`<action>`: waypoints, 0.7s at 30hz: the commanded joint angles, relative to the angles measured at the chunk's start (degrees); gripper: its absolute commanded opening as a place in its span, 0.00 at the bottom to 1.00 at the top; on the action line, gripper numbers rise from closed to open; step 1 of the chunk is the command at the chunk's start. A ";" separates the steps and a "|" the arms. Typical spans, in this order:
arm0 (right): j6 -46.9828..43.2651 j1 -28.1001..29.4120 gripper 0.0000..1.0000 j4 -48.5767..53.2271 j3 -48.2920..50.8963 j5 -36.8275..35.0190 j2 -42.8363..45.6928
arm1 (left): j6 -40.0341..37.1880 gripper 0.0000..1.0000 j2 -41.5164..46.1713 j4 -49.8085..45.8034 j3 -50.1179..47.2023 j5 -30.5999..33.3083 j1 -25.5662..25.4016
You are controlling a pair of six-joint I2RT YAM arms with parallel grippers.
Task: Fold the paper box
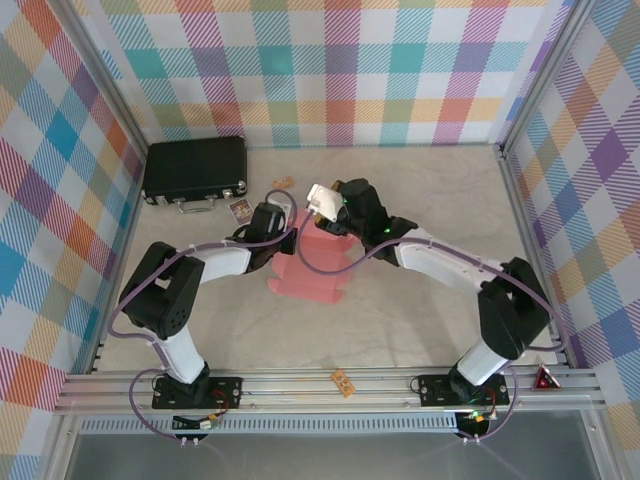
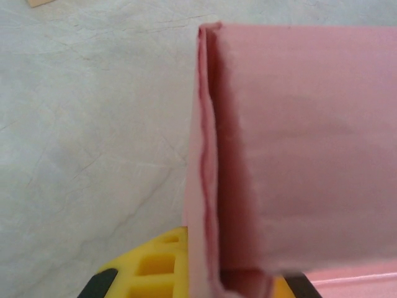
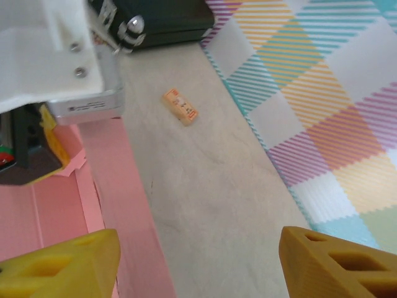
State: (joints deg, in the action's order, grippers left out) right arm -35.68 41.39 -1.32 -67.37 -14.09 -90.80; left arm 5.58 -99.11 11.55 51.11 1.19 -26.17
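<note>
Centrally on the table [image 1: 430, 300] lies the paper box [image 1: 305, 282], a thin salmon-pink card sheet, matte, with straight creases and notched flaps along its near edge; most of it lies flat, while one panel at its far end stands raised. In the left wrist view that panel [image 2: 298, 155] shows as a doubled fold with a soft, slightly fuzzy edge; the left gripper [image 2: 217, 276] is pinched together on it, with yellow ribbed plastic fingers [image 2: 152, 267] on either side of the card. The right gripper [image 3: 198, 261] hangs over the sheet's border with its yellow fingers [image 3: 62, 267] spread wide apart, holding nothing. The table is pale grey-beige, faintly veined and wrinkled; a small tan tag [image 3: 180, 107] lies on it beyond the sheet, its red print too small to read. A black hard case [image 1: 195, 170] with metal latches sits at the far left corner; the walls [image 1: 350, 70] are pastel plaid.
</note>
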 commanded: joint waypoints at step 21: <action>28.73 -21.96 0.57 18.54 -0.96 15.34 -6.97 | 6.43 0.00 5.27 -5.50 -2.44 2.45 -0.15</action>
State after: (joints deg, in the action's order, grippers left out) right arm -7.29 18.98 14.31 -66.46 -4.56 -95.13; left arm 10.61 -93.17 3.38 49.25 3.14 -26.17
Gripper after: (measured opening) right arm 0.568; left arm 0.062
